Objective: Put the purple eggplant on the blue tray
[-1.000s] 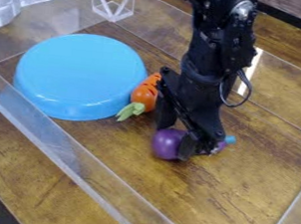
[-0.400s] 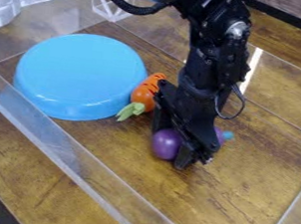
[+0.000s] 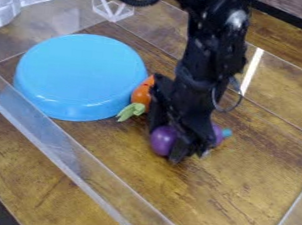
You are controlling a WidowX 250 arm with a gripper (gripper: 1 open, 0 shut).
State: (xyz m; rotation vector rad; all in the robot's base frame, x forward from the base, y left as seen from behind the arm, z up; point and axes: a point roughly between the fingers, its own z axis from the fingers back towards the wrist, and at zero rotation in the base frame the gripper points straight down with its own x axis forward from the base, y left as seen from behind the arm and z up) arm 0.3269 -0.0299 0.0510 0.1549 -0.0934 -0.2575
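Right now the purple eggplant [image 3: 166, 139] lies on the desk [image 3: 239, 203] directly beneath me, its fat rounded end showing toward the left and its long axis running to the right, behind my fingers [image 3: 180, 147]. They come down around its middle, but blur keeps me from telling whether they are clamped or apart. An orange carrot [image 3: 141, 93] sits just beside it, between it and the blue tray [image 3: 74, 75], which lies up and left, so I judge the carry goes that way.
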